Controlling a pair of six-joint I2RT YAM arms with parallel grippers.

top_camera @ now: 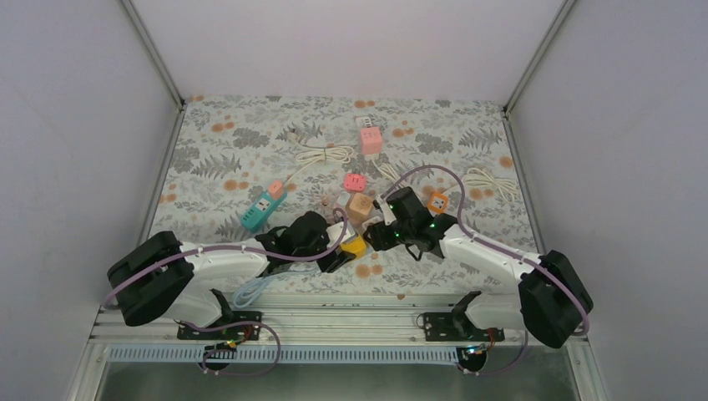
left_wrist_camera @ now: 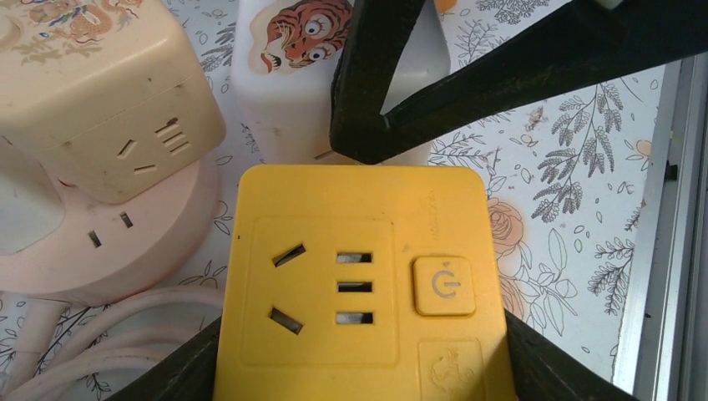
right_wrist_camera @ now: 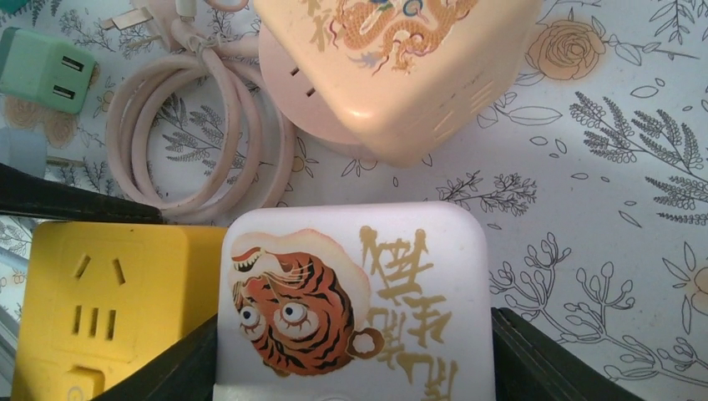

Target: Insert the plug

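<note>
Here we clamp flat sides, likely light and rigid: left gripper on yellow cube, right gripper on tiger cube.

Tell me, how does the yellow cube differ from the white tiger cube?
The yellow cube is yellow all over; the white tiger cube bears a tiger picture and gold characters. The yellow cube's facing side has sockets and a power button; the white tiger cube's printed side has no sockets. Both are rounded cubes.
</note>
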